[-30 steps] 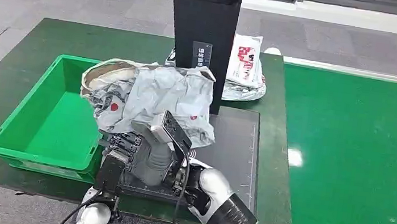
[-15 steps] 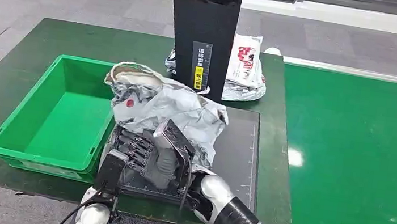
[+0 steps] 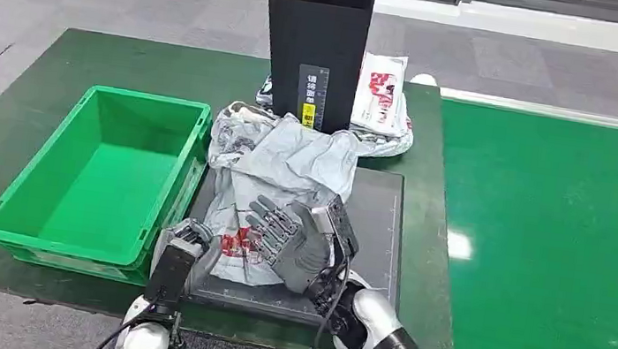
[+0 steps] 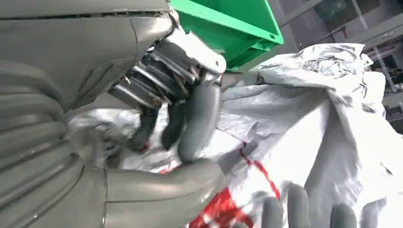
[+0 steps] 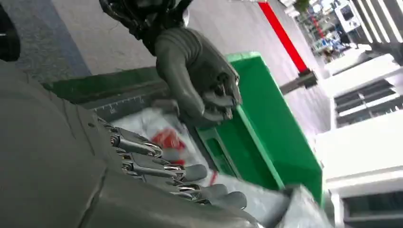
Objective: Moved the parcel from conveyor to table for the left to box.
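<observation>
Parcel (image 3: 283,176): you see it crumpled on the black mat (image 3: 374,227), beside the green bin (image 3: 46,187).
Right hand (image 3: 293,237): fingers spread, moving just over the parcel.
Left hand (image 3: 187,249): fingers curled at the parcel's near edge; you cannot tell if it grips.

We saw the parcel (image 3: 284,167), a crumpled grey plastic mailer with red print, lying flat on the dark mat (image 3: 370,227) just beside the empty green box (image 3: 101,176).

A small label (image 3: 312,97) with white characters above a yellow patch is fixed to the front of the black upright column (image 3: 317,24), but its writing is too small to be read. Red printed marks are seen on the grey parcel (image 3: 288,168); no words can be made out there.
</observation>
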